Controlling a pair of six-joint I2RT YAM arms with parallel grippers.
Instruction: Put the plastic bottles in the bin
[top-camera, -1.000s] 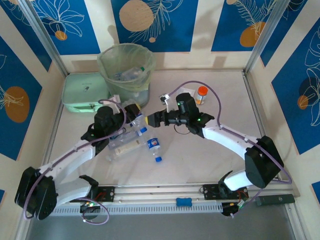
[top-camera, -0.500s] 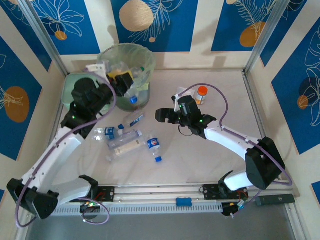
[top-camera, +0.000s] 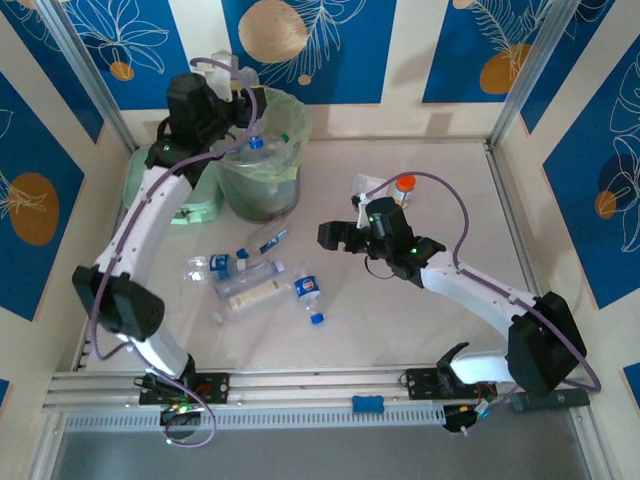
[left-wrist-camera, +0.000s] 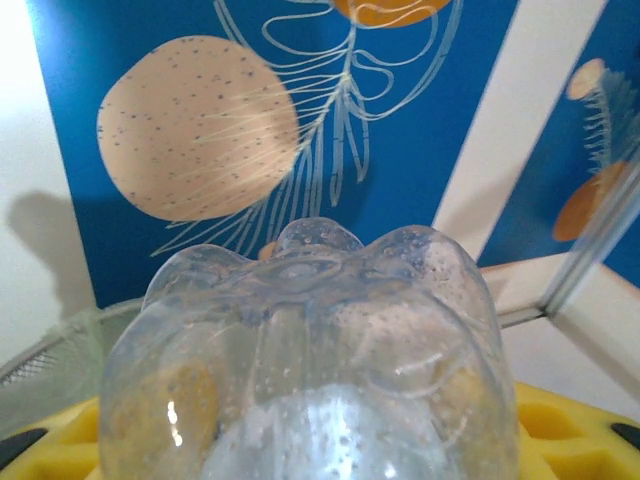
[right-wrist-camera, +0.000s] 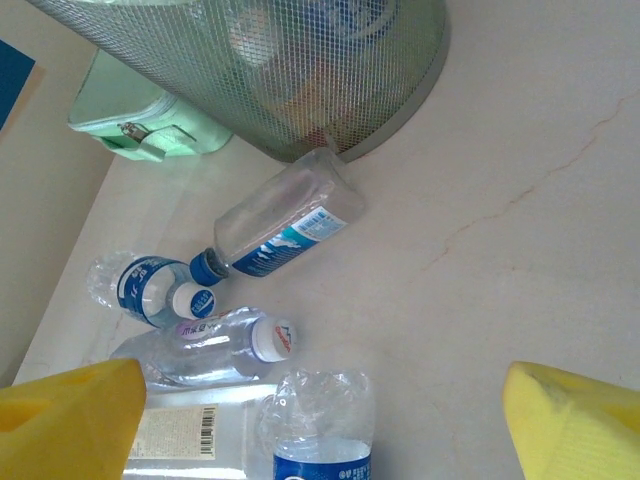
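A second ago the left arm lay low over the loose bottles. Now it is up at the back left, with the left gripper (top-camera: 238, 85) above the bin (top-camera: 270, 185) and clamped on a held bottle (top-camera: 254, 138). The bottle hangs cap-down, its blue cap just inside the bin's mouth. We judge the carry finished, with only the release remaining for this bottle.

To the right and nearer us, five bottles (top-camera: 250, 280) lie on the table in a loose cluster between the bin and the arm bases, so much of the job remains. The right gripper (top-camera: 330, 235) has drawn back a little to the right from where it met the left one. Its jaws stand wider apart than before and hold nothing. It hovers just right of the cluster, facing it.

The left wrist view shows what the overhead cannot. The ridged base of the held bottle (left-wrist-camera: 310, 360) sits between the yellow pads (left-wrist-camera: 560, 440), droplets cling inside it, and a strip of the bin's mesh rim (left-wrist-camera: 50, 350) shows low on the left.

The right wrist view shows the right gripper (right-wrist-camera: 320, 420) with its pads far apart. One bottle (right-wrist-camera: 285, 225) rests against the foot of the bin (right-wrist-camera: 300, 60) and the others lie nearer, one of them straight between the pads. That nearest one looks to us the easiest next pick.
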